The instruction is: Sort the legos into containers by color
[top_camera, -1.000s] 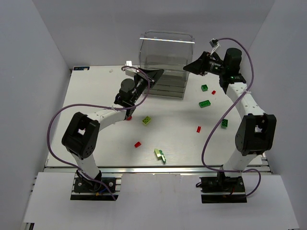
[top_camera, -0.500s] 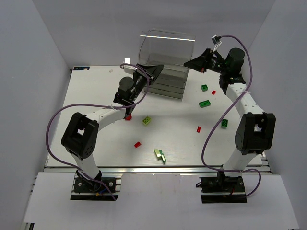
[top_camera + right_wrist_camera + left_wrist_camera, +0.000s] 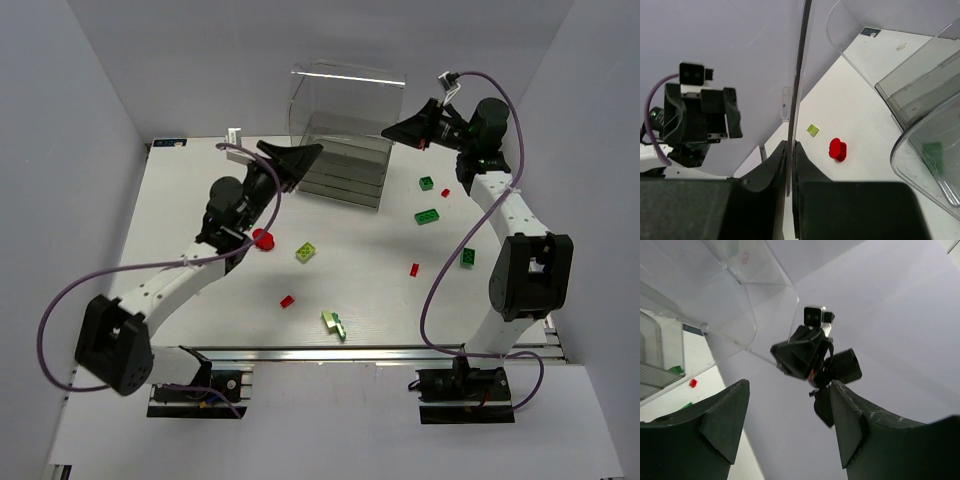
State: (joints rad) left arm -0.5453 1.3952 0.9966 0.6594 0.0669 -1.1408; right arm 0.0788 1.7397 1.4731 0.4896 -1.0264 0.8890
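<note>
The containers are one tall clear box (image 3: 345, 125) with stacked drawers, at the back middle of the table. My right gripper (image 3: 392, 132) is shut on the thin clear wall (image 3: 801, 60) at its upper right corner; the fingers (image 3: 775, 165) pinch that sheet. My left gripper (image 3: 300, 158) stands open and empty just left of the box, apart from it. Legos lie loose on the table: a rounded red piece (image 3: 263, 239), a yellow-green brick (image 3: 306, 252), small red bricks (image 3: 287, 300) and dark green bricks (image 3: 427, 216). One green brick (image 3: 932, 152) beside the box shows through its clear wall.
More yellow-green pieces (image 3: 334, 322) lie near the front middle. A red brick (image 3: 414, 269) and a green brick (image 3: 468, 257) sit beside the right arm. In the left wrist view the open fingers (image 3: 722, 425) frame the right arm's wrist (image 3: 812, 355). White walls enclose the table.
My left gripper has opened and drawn back to the left, away from the box. My right gripper has closed on the clear wall and shifted slightly up.
</note>
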